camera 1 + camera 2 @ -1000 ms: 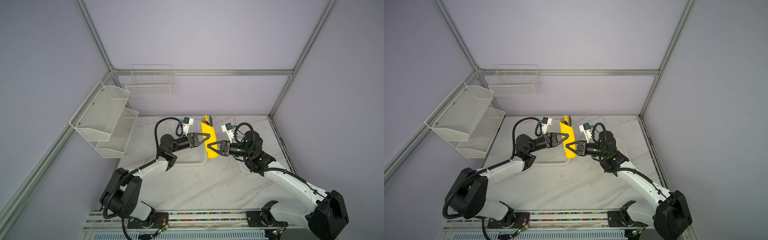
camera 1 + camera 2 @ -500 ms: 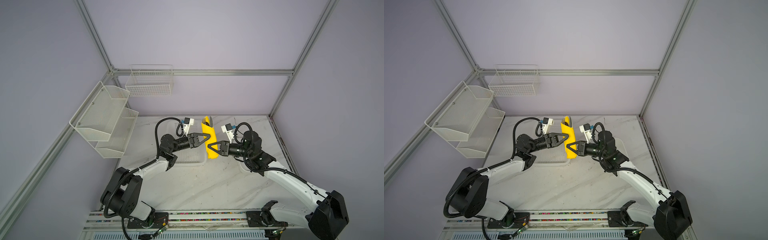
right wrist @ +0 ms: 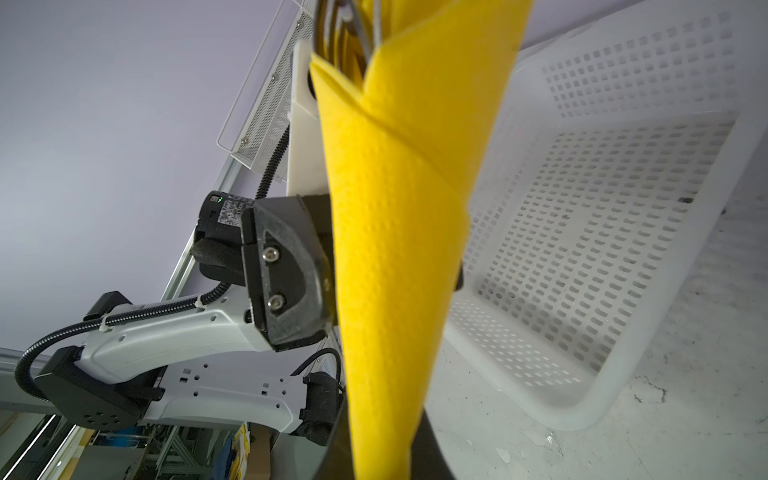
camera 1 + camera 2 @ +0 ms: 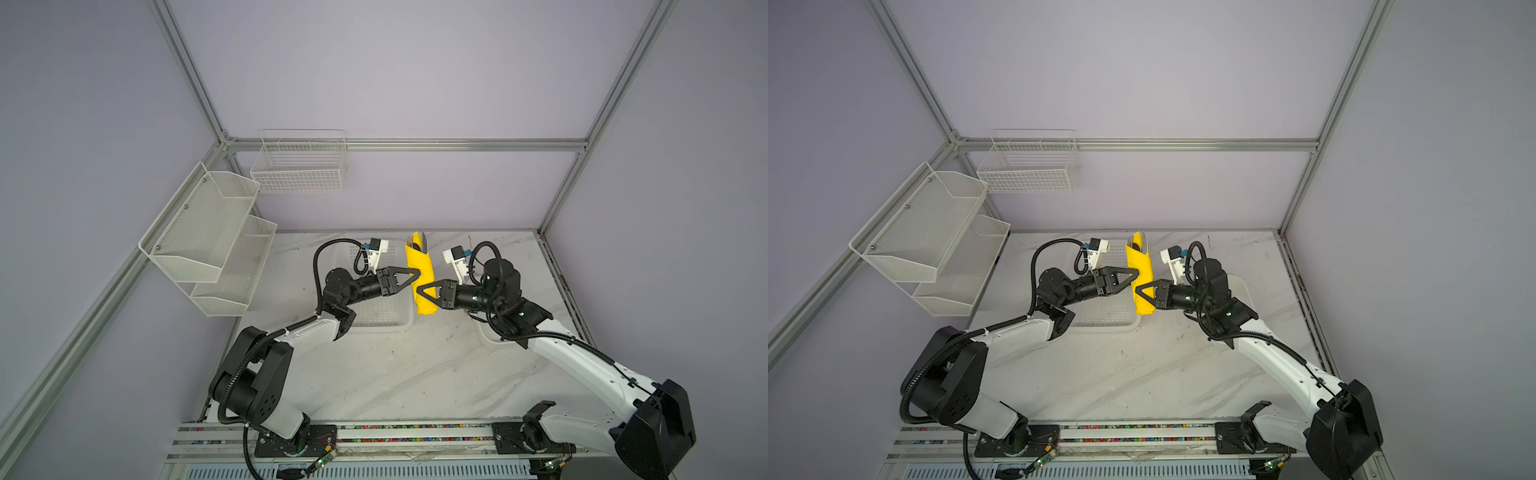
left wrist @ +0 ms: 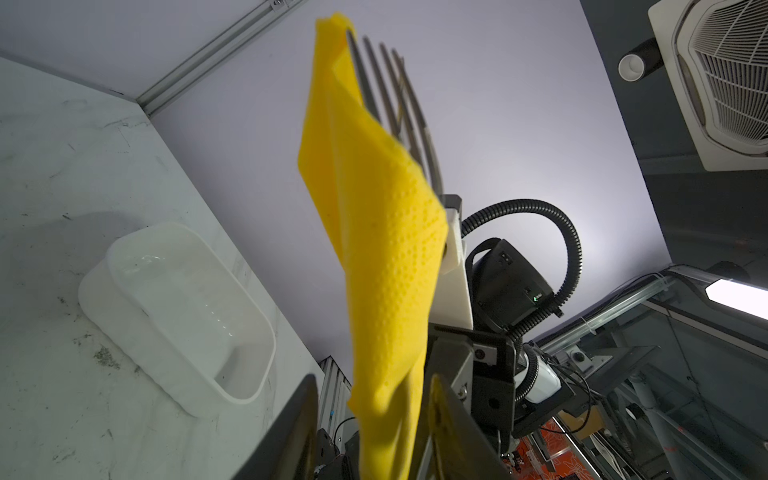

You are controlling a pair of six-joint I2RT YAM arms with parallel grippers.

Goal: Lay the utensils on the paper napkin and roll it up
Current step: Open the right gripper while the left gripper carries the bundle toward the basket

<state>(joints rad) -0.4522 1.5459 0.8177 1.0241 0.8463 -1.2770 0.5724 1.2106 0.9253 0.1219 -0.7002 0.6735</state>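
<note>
1. Top views: the marble table (image 4: 395,374) fills the lower centre of frame. Both arms come in from the bottom edge and meet mid-frame.
2. The white perforated basket (image 4: 380,318) sits on the table just left of centre, partly under the left arm's wrist.
3. The white plastic tray (image 4: 484,334) is right of centre and mostly hidden by the right arm.
4. The paper napkin (image 4: 420,278) is rolled into a tube. It stands near upright, off the table, at frame centre between the two grippers.
5. The right gripper (image 4: 422,293) is clamped on the roll's lower part, coming from the right. The right wrist view shows paper pinched between its fingers.
6. The left gripper (image 4: 417,274) sits at mid-roll from the left, just above the right one. In the left wrist view its fingers (image 5: 297,424) straddle the roll with a visible gap, so the jaws are apart and not gripping.
7. The utensils (image 4: 424,242) poke out of the roll's top end. The fork tines (image 5: 386,83) are clear in the left wrist view; I can't separate spoon from knife.
</note>
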